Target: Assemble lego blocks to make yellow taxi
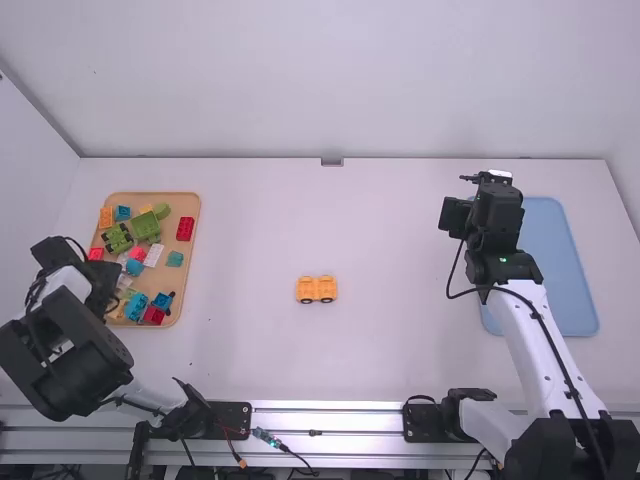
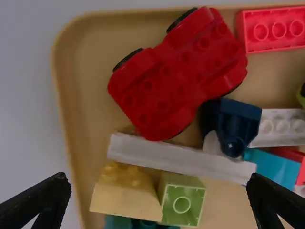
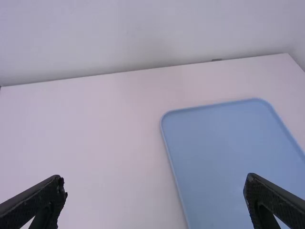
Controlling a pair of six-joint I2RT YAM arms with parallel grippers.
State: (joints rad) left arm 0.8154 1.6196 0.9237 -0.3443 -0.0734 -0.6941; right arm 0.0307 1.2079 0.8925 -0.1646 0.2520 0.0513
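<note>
Your largest thing is the white table [image 1: 400,290], with the blue tray [image 1: 560,265] on its right side; in the high view your right arm [image 1: 535,330] covers part of that tray's near left edge. The smaller tan tray [image 1: 188,290] lies on the left side, crowded with blocks, and your left arm [image 1: 65,355] reaches over its near left edge.

Your left gripper [image 1: 95,287] is above the tan tray, fingers spread wide, with nothing between them. Your right gripper [image 1: 488,178] is near the blue tray, also spread wide and empty.

Next in size come the wheeled bases. You have the orange-yellow wheeled base [image 1: 317,290] for the taxi on the bare table between the two trays, well apart from both, its black wheels toward you. The red wheeled base [image 2: 176,76] lies in the tan tray near a rim, and the green wheeled base [image 1: 117,238] is in that tray too.

Among the smaller pieces in the tan tray, your left wrist view shows a long white strip [image 2: 178,159] between the red base and a yellow brick [image 2: 126,193]. Just beside that brick is a light green block [image 2: 182,199].
</note>
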